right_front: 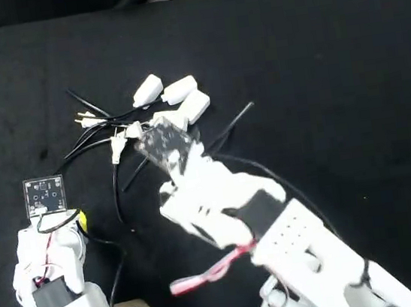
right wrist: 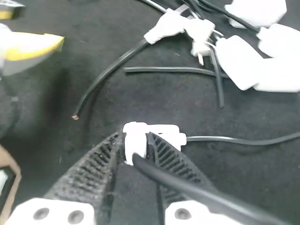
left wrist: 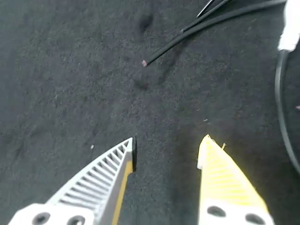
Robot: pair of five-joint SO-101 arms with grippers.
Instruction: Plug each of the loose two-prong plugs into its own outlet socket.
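Plug [right wrist: 164, 135] clamped in right pincer [right wrist: 135, 140], outlet sockets [right_front: 180, 91] near

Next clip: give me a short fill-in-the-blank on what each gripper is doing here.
The right gripper is shut on a white ____ trailing a black cord.
The left gripper is ____ and holds nothing.
The white outlet sockets lie on a ____ cloth.
Missing: plug; open; black.

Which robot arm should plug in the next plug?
The right arm, probably. Its jaws are shut on a white plug, and it sits close to the white sockets. The left arm has open jaws over bare table, farther from them.
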